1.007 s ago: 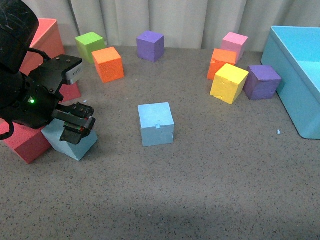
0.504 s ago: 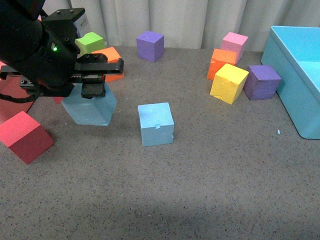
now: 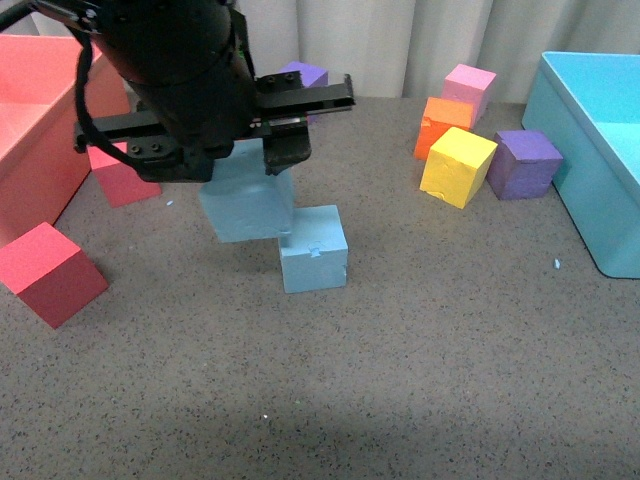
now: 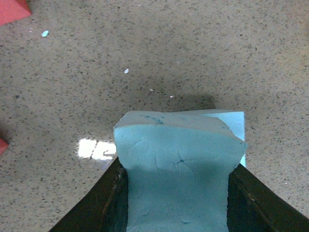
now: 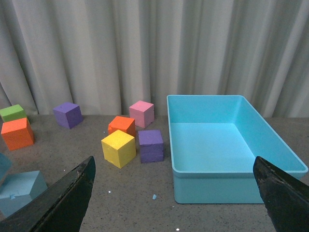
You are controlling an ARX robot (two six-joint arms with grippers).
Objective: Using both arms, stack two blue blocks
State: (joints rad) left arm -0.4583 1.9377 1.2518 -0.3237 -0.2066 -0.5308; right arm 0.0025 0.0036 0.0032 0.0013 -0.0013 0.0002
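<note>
Left gripper [image 3: 255,155] pinches the held blue block [image 3: 245,205] aloft, left of centre over the resting blue block [image 3: 313,248] mid-scene; right gripper [image 5: 173,166] hangs spread, empty. Released this far off-centre, the squeezed foam would likely tip off leftward

One claw clamped, one spread.
The black left arm [image 3: 170,70] fills the front view's upper left, its left claw [image 3: 250,165] gripping a light sky-blue foam cube [image 3: 245,205]; the right claw [image 5: 174,166] gapes wide.
</note>
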